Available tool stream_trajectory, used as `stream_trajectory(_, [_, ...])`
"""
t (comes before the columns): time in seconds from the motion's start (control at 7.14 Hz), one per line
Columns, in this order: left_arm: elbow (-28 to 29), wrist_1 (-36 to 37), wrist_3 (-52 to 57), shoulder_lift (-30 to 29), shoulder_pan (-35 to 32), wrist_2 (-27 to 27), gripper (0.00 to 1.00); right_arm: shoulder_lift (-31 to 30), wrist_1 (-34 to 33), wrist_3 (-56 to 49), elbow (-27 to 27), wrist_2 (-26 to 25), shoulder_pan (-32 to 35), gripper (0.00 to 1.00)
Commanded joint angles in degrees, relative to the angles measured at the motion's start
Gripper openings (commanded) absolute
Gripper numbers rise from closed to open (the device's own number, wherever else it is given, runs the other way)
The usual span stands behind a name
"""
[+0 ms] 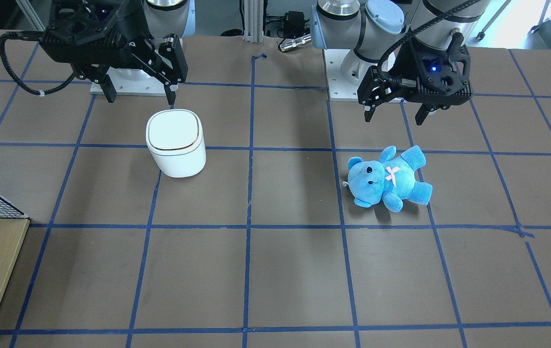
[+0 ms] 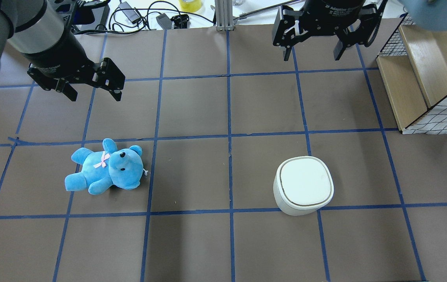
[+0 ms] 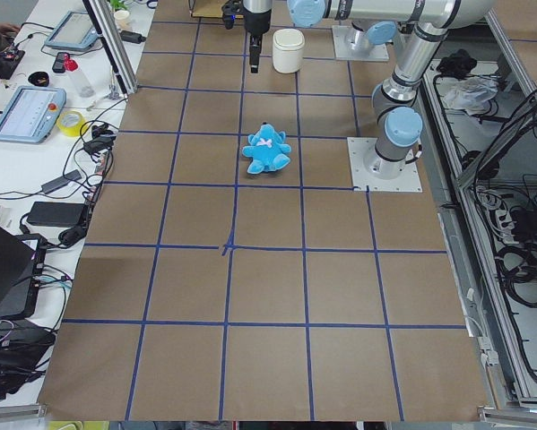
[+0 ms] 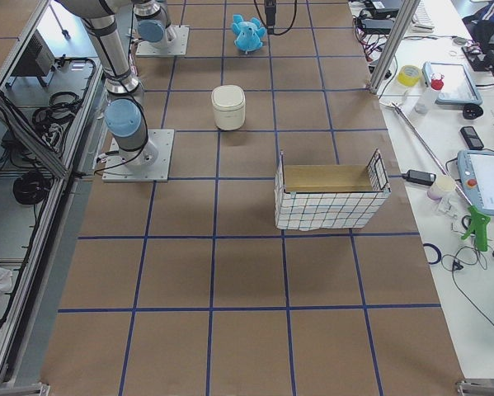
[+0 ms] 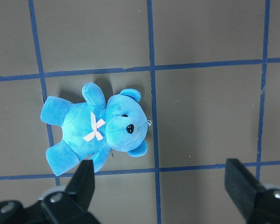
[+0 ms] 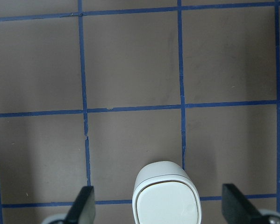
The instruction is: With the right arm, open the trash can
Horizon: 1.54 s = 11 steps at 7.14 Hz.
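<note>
The white trash can stands upright on the table's right half, its flat lid shut; it also shows in the front-facing view and at the bottom of the right wrist view. My right gripper is open and empty, raised above the table and well away from the can on its far side; in the front-facing view it shows just above the can. My left gripper is open and empty, raised above a blue teddy bear that lies on its back.
A wire-mesh basket with a wooden inside stands at the table's right edge, beyond the can. The teddy lies on the left half. Blue tape lines grid the brown table. Cables and devices lie past the far edge.
</note>
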Motion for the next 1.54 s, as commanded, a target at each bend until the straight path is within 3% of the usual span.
stream_trajectory(0.0, [0.00,0.00,0.00,0.00,0.00,-0.01,1.00,0.00,0.03,0.03,0.02,-0.09,-0.14,0.98])
stream_trajectory(1.12, [0.00,0.00,0.00,0.00,0.00,-0.01,1.00,0.44,0.65,0.03,0.46,-0.27,-0.23,1.00])
stream_trajectory(1.4, [0.00,0.00,0.00,0.00,0.00,0.08,1.00,0.97,-3.54,-0.15,9.11,-0.78,-0.84,0.96])
